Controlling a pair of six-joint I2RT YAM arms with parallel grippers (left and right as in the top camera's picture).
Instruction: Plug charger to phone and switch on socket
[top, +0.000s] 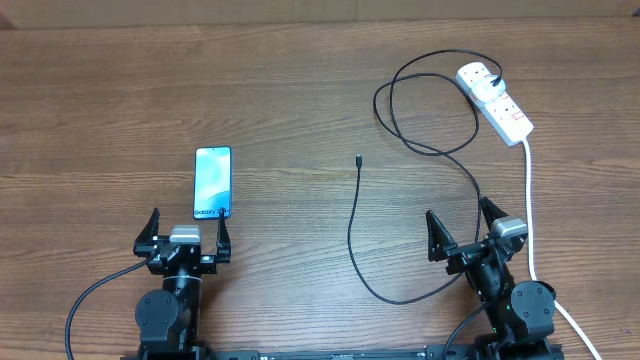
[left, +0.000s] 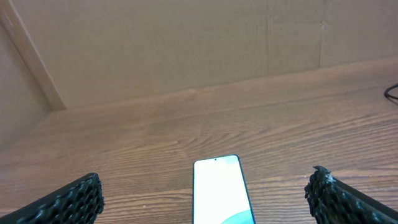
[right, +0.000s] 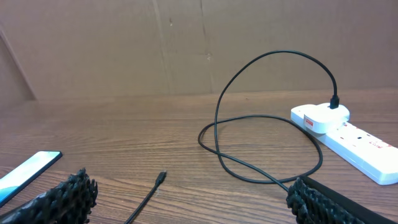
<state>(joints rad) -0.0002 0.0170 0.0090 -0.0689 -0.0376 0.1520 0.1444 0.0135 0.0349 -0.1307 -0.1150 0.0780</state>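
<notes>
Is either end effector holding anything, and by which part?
Nothing is held: left end effector and right end effector are both open and empty; the thin black charger cable and slim blue-screened phone lie untouched.

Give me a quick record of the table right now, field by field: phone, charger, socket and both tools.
phone: flat on the table, screen lit, just ahead of the left tool
charger: black cable looped across the table
connector tip: lying free, apart from the phone
white plug: seated at one end of the socket
socket: far right; switch state cannot be told
white cord: runs back past the right arm
left tool: open, empty
right tool: open, empty
</notes>
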